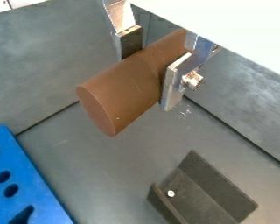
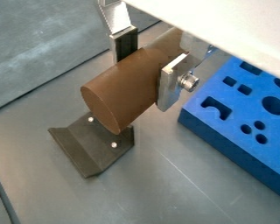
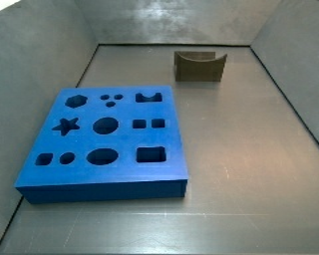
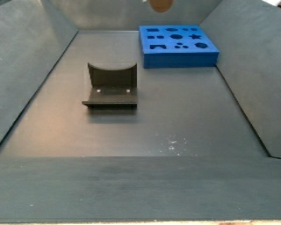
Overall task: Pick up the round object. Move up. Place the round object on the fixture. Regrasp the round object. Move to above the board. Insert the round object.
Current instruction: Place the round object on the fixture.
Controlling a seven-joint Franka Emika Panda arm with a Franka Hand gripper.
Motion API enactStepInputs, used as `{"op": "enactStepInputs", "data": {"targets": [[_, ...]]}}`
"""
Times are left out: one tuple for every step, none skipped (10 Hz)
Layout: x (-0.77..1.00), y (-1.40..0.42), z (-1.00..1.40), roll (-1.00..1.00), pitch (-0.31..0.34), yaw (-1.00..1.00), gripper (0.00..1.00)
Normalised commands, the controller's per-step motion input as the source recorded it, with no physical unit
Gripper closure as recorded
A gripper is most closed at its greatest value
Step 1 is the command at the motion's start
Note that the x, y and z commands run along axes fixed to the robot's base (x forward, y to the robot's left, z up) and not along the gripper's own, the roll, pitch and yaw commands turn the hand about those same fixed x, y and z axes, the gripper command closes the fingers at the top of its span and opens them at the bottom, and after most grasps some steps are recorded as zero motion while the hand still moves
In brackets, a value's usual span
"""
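Observation:
My gripper is shut on the round object, a reddish-brown cylinder peg held across the jaws, high above the floor. Both wrist views show it, with my gripper clamping its sides around the middle. Its flat near end points at the cameras. The dark fixture stands on the floor below the peg, and it also shows in the wrist view and both side views. The blue board lies apart from it. Only the peg's tip shows in a side view.
Sloping grey walls enclose the grey floor on all sides. A few small white specks mark the floor near the fixture.

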Motion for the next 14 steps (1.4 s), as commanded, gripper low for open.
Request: {"op": "enactStepInputs", "data": {"targets": [[1.00,0.60,-0.42,-1.00,-0.009,-0.02,1.00],[1.00,0.51,-0.34,-1.00,-0.023,-0.03,1.00],[1.00,0.42,-0.26,-1.00,-0.016,-0.03,1.00],[1.00,0.32,-0.22,-1.00,-0.011,-0.04,1.00],[1.00,0.25,-0.17,-1.00,0.004,-0.04,1.00],[1.00,0.21,-0.13,-1.00,0.018,-0.04,1.00],[0.92,0.15,-0.08,-1.00,0.049,-0.05,1.00],[0.87,0.12,-0.06,-1.00,0.066,-0.05,1.00],[0.77,0.09,-0.03,-1.00,0.099,-0.06,1.00],[0.70,0.07,-0.02,-1.00,0.122,-0.07,1.00],[0.61,0.06,-0.02,-1.00,0.150,-0.08,1.00],[0.55,0.06,-0.02,-1.00,0.176,-0.10,1.00],[0.46,0.06,-0.02,-1.00,0.208,-0.12,1.00],[0.41,0.06,-0.02,-0.90,0.212,-0.10,1.00]]}}
